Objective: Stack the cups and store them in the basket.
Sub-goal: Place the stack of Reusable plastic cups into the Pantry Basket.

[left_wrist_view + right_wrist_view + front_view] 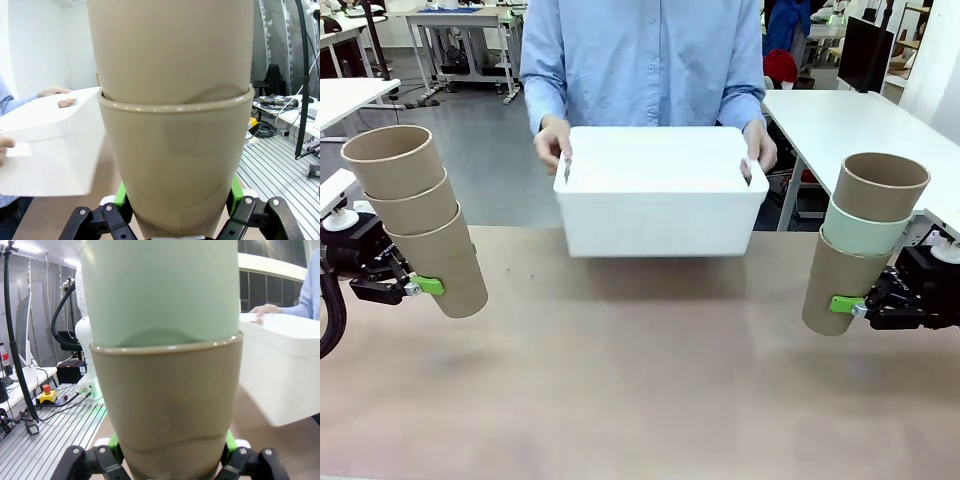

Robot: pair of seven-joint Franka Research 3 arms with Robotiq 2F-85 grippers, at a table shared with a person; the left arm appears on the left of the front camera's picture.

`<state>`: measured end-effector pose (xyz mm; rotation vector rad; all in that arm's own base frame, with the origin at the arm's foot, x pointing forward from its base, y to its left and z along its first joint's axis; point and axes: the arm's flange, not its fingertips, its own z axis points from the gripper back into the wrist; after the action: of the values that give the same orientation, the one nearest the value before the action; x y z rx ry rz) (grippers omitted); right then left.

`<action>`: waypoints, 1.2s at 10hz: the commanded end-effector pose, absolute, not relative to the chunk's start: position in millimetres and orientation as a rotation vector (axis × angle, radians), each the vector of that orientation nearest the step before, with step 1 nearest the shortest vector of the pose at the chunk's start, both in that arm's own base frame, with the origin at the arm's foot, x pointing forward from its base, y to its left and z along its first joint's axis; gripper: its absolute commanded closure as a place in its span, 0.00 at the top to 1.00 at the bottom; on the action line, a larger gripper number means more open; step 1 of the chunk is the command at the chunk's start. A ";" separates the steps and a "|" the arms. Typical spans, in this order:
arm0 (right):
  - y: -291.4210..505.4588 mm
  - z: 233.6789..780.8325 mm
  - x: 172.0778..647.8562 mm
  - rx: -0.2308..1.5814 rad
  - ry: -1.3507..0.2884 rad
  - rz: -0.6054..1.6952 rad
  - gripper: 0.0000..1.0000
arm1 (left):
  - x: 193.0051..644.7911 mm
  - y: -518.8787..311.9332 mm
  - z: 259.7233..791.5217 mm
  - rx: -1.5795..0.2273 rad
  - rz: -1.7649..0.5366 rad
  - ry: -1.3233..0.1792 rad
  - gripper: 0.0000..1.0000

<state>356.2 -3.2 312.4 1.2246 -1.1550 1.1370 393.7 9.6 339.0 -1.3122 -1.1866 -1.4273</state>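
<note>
Table: brown top, closest thing to the lens; both cup stacks hang over it without touching it.
Basket: big white bin at the far edge, dead center, with the person's hands gripping each short side. It's held up off the table.
Left stack: three tan cups nested, leaning outward, up over the left edge.
Right stack: tan cup at the bottom, mint green cup in it, another tan one on top, leaning outward, over the right edge.
Left gripper: clamped on the lowest cup of its stack, green pads pressed to both sides.
Right gripper: same deal, squeezed onto the bottom tan cup of its stack.
</note>
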 end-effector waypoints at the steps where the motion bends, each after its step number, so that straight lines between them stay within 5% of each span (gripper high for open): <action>1: -2.7 316.6 358.1 1.219 -1.174 1.135 0.84 | 392.8 9.0 342.1 -1.315 -1.438 -1.200 0.85; 12: -2.7 316.6 358.1 1.219 -1.174 1.135 0.84 | 392.8 9.0 342.1 -1.315 -1.438 -1.200 0.85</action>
<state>356.2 -3.2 312.4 1.2246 -1.1550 1.1370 393.7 9.6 339.0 -1.3122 -1.1866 -1.4273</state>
